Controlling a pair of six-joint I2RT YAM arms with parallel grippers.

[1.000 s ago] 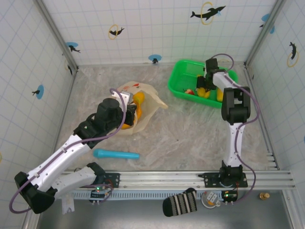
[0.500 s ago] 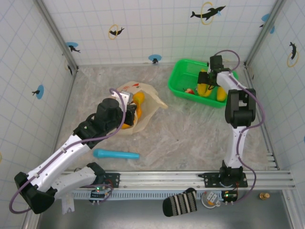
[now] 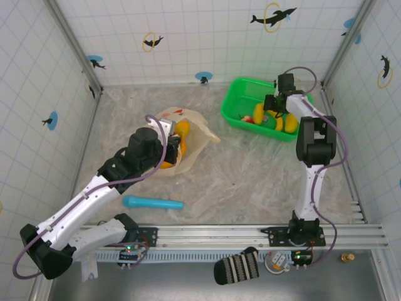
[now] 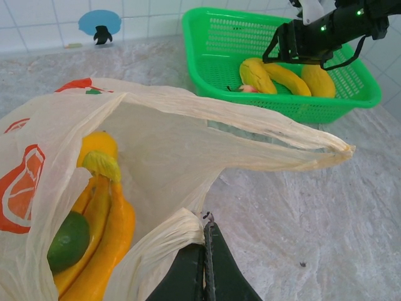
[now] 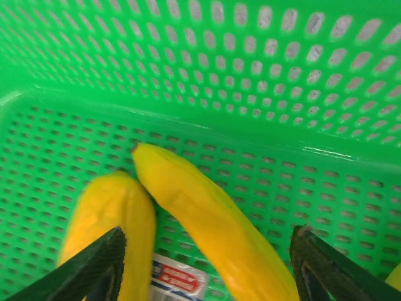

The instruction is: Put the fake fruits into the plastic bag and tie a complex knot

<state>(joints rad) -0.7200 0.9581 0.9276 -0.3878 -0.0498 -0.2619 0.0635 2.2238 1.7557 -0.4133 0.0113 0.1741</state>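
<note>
The cream plastic bag lies open on the table, mouth toward the basket. Inside it sit yellow bananas, a green lime and an orange-yellow round. My left gripper is shut on the bag's bunched handle; from above the bag lies beside the left gripper. My right gripper hangs open inside the green basket, its fingers straddling two yellow bananas. From above the right gripper is over the basket's fruits.
The green basket stands at the back right against the tiled wall. A blue cylindrical tube lies near the front left. A striped sock rests below the rail.
The right gripper swung within the basket, moving toward the back and rising over the bananas. The left arm and bag stayed put.
</note>
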